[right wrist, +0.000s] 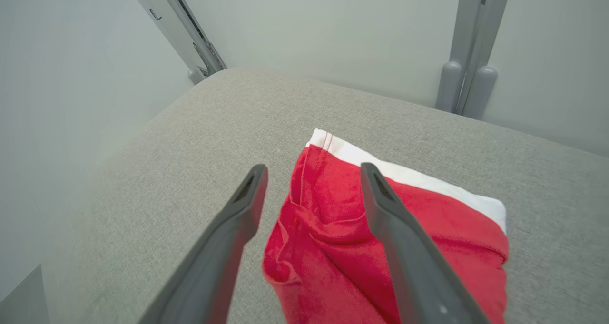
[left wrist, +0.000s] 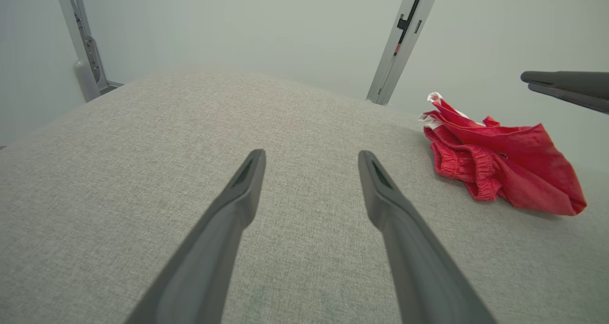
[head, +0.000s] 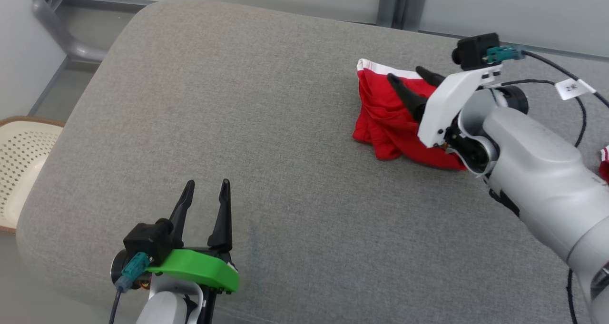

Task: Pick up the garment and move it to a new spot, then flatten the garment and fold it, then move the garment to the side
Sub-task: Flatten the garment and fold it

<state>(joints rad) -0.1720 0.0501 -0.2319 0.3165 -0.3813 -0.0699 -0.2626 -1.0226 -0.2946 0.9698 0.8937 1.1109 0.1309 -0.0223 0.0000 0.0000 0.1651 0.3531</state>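
The garment [head: 383, 114] is a red piece of clothing with a white band along its far edge, lying crumpled on the grey cushioned surface [head: 266, 148] at the right. My right gripper [head: 407, 78] hovers just above it, open, with nothing between its fingers. From the right wrist, the garment [right wrist: 333, 229] lies under and between the spread fingers [right wrist: 380, 210]. My left gripper [head: 208, 189] stands open near the front edge, well left of the garment. In the left wrist view the garment [left wrist: 504, 162] sits to the right, apart from that gripper [left wrist: 311, 158].
A pale perforated basket stands beside the surface at the left. Grey metal posts [head: 397, 3] and a wall run behind the far edge. Another scrap of red and white cloth [head: 604, 164] peeks out at the right edge behind my right forearm.
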